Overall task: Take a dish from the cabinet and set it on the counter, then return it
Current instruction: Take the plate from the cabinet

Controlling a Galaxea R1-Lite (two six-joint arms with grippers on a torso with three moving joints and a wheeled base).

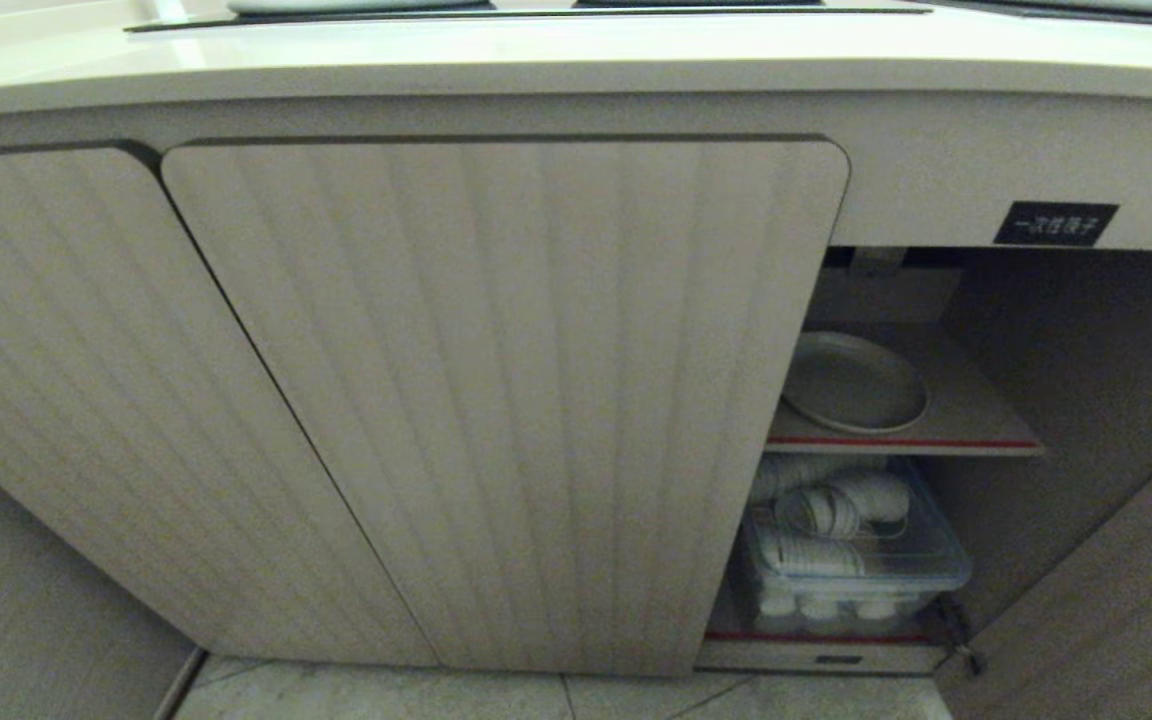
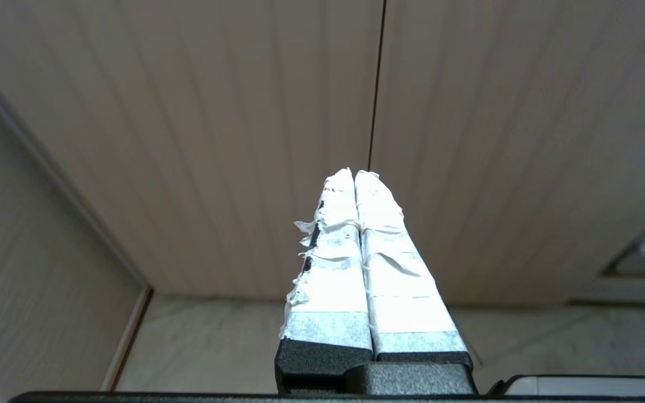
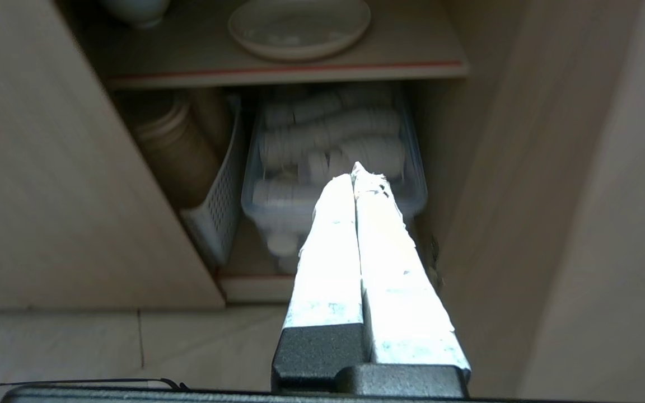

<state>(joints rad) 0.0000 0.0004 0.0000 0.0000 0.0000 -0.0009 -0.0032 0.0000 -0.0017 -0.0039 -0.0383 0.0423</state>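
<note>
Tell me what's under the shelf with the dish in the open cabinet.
Under the shelf sits a clear bin of stacked white cups, a white perforated basket beside it. The ribbed door hides whatever lies farther left.

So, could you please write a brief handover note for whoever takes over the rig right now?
Left tool: shut, empty, facing the closed ribbed doors.
Right tool: shut, empty, pointing into the open cabinet, short of the clear bin of white cups.
Dish: flat on the upper shelf with the red-striped edge.
Counter: above the cabinet.
Done: the cabinet stands open.
Left: lift the dish out, set it on the counter, then return it to the shelf.
</note>
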